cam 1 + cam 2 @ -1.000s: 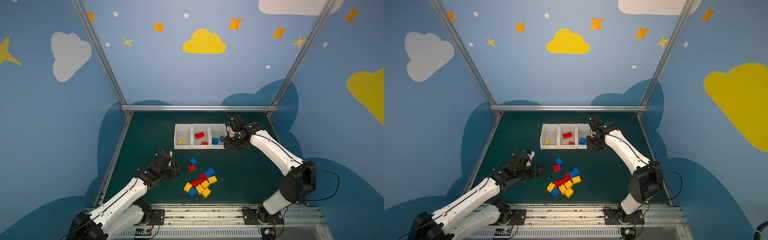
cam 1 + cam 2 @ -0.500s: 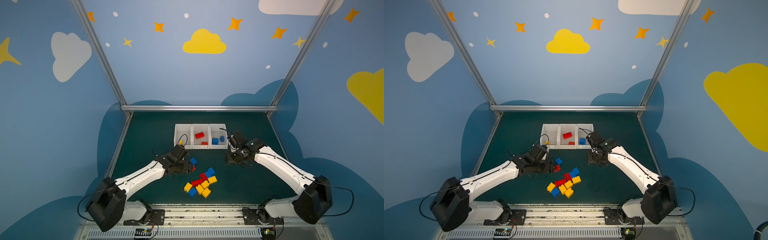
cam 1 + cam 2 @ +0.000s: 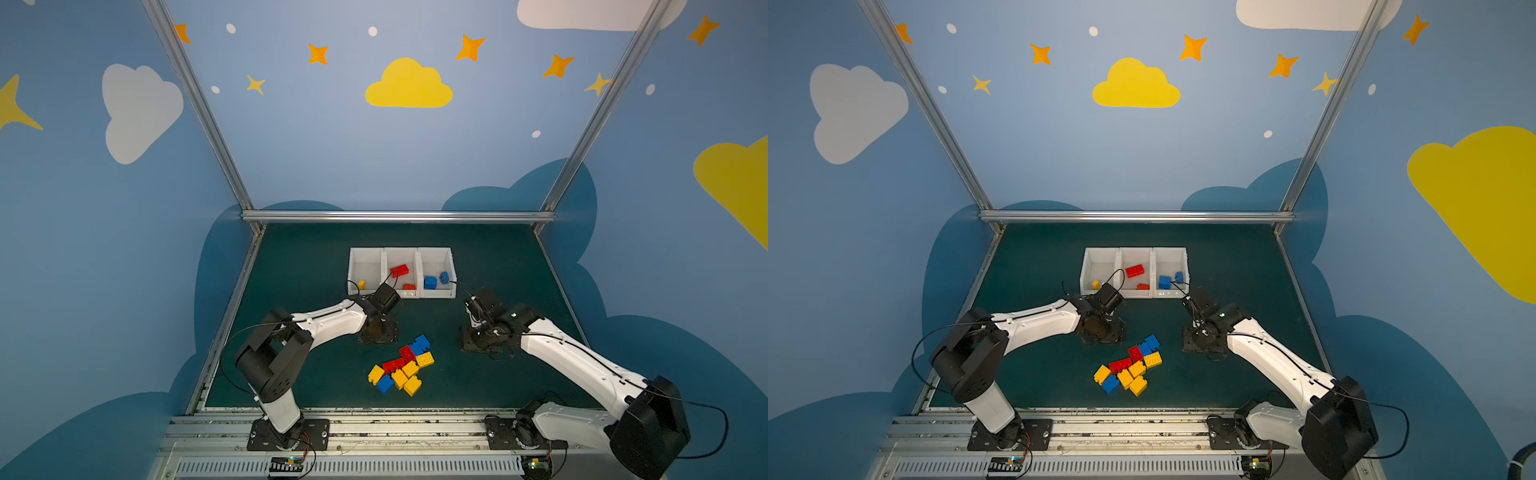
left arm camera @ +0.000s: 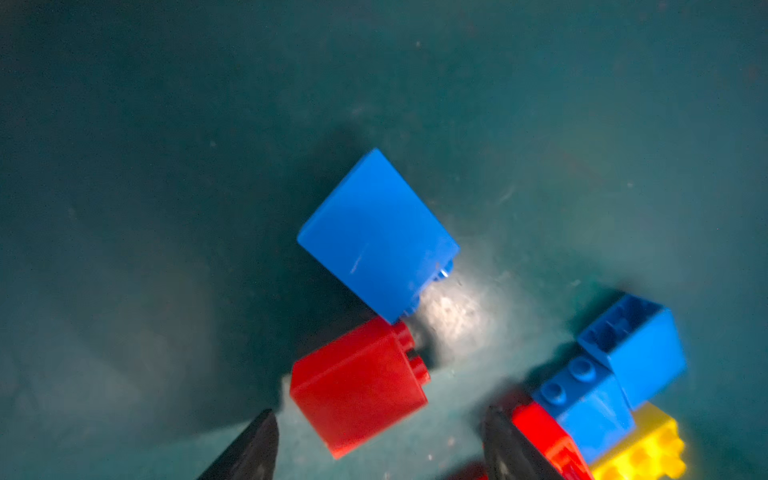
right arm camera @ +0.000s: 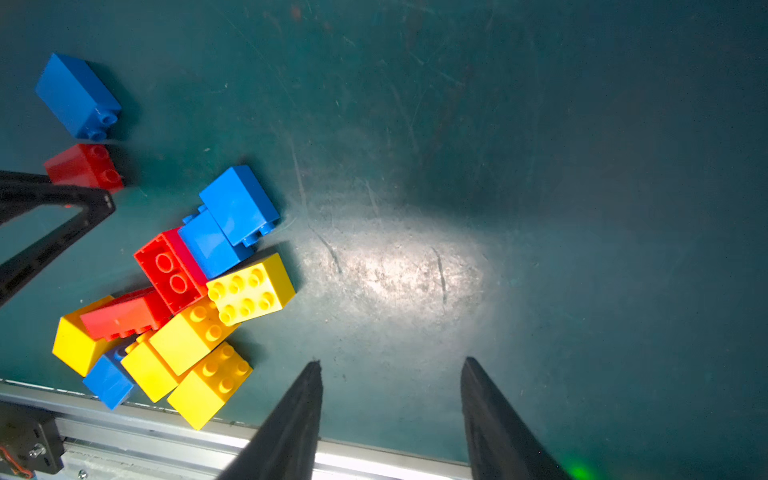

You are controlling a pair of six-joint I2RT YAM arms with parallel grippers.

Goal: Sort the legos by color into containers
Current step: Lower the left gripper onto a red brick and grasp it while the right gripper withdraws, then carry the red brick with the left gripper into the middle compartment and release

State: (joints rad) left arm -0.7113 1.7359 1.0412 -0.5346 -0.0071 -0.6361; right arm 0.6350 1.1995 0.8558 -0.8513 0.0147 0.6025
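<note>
Three containers (image 3: 402, 272) are set side by side at the back of the tabletop (image 3: 316, 257), each with bricks lying in it. A heap of bricks (image 3: 401, 365) is placed in front of them, nearer the front rail (image 3: 374, 424). Two separate bricks (image 5: 81, 124) are found just beside the heap, on its left side.

Dim wrist views, glare on mat (image 5: 395, 266), blurred bricks (image 4: 357, 382)

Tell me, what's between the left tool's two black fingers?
A red brick lies on the mat between the left tool's open fingers, seen in the left wrist view.
</note>
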